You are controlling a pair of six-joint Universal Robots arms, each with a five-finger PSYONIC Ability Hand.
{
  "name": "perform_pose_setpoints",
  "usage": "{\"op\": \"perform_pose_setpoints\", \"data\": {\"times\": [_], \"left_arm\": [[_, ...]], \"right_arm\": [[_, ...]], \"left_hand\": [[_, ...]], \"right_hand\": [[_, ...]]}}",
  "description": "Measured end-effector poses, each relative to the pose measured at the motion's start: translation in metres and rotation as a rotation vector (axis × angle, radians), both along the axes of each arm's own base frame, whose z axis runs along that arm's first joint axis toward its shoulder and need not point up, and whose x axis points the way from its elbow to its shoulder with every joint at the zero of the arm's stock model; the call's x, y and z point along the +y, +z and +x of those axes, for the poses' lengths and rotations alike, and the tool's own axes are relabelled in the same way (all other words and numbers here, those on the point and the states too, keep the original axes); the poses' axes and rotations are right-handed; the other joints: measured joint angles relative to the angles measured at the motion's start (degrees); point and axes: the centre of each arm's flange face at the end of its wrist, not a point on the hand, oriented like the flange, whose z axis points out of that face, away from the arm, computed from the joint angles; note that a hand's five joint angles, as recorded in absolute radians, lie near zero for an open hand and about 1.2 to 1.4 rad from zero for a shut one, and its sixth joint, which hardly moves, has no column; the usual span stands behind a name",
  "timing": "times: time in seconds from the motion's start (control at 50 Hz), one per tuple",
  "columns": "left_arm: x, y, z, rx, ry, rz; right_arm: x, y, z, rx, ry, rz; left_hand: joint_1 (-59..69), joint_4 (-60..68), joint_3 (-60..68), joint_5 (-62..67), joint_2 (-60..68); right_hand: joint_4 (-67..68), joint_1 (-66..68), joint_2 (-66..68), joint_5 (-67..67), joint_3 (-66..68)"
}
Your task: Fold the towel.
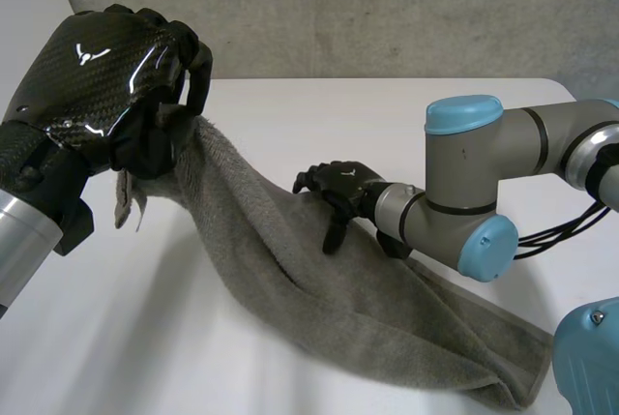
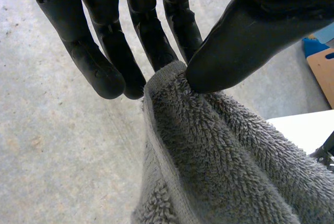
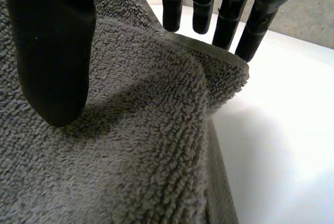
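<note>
- We count two robot hands, one towel and one counter.
- The left robot hand (image 1: 106, 72) is raised high, with its thumb and fingers pinching one end of the grey towel (image 1: 319, 289).
- The right robot hand (image 1: 338, 186) sits low at the towel's far edge, about mid-length. Its thumb is on top and its straight fingers are behind a fold, not yet pinching it.
- From the raised end the towel slopes down onto the white counter (image 1: 319, 115), and its other end lies at the near right.
</note>
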Motion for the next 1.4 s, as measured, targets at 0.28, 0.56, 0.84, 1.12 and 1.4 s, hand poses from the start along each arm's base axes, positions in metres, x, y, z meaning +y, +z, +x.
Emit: {"op": "perform_pose_setpoints", "data": {"times": [0.28,0.56,0.84,1.12,1.4], "left_arm": [[0.000,-0.009,-0.002,-0.011,-0.046,0.002],[-0.022,0.002,-0.001,0.021,-0.006,-0.085],[-0.127,0.033,-0.012,0.076,0.137,-0.181],[-0.172,0.098,-0.002,0.218,0.338,-0.365],[-0.167,-0.044,-0.018,-0.016,0.292,-0.020]], "right_arm": [[-0.016,-0.002,0.007,-0.041,-0.037,-0.096],[-0.017,-0.008,0.006,-0.008,-0.042,-0.068],[-0.047,0.169,-0.023,-0.296,-0.251,-0.699],[-0.005,0.252,-0.064,-0.396,-0.330,-1.081],[0.008,0.146,-0.063,0.006,-0.173,-0.842]], "left_hand": [[0.0,0.0,0.0,0.0,0.0],[0.0,0.0,0.0,0.0,0.0],[0.0,0.2,0.1,0.0,0.0],[0.0,0.2,0.2,0.0,0.0],[-2.5,-3.0,-3.9,-1.5,-2.5]], "right_hand": [[0.2,0.2,0.1,-0.7,0.2],[57.7,56.6,56.4,55.5,56.6],[57.9,57.1,57.2,55.5,57.3],[58.3,57.2,57.2,55.5,58.0],[58.3,57.2,57.2,55.5,58.0]]}}
